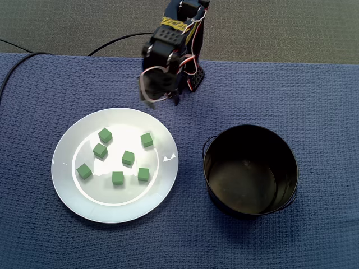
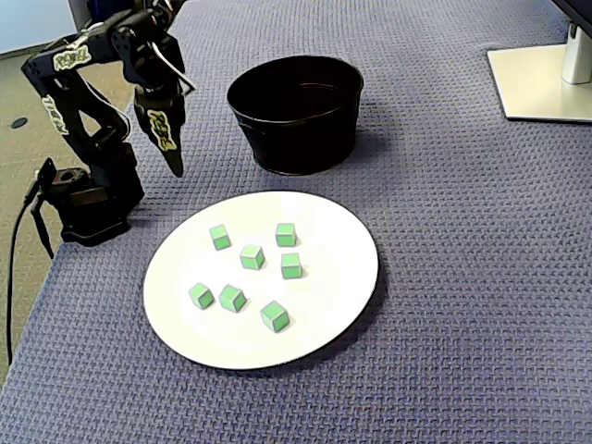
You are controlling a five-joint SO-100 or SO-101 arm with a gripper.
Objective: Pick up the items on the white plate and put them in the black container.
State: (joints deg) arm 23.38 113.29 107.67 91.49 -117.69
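Several small green cubes [image 1: 128,157] [image 2: 252,256] lie scattered on the round white plate [image 1: 76,196] [image 2: 342,231]. The black container [image 1: 280,151] [image 2: 296,139], a pot with nothing in it, stands beside the plate, to its right in a fixed view and behind it in the other. My gripper [image 1: 162,100] [image 2: 183,131] hangs in the air over the cloth just beyond the plate's rim on the arm's side. Its jaws stand apart and hold nothing. No cube is touched.
A blue woven cloth [image 1: 314,95] covers the table. The arm's black base [image 2: 88,199] sits near the cloth's edge with cables [image 1: 112,42] trailing off. A white monitor foot [image 2: 546,83] stands at the far corner.
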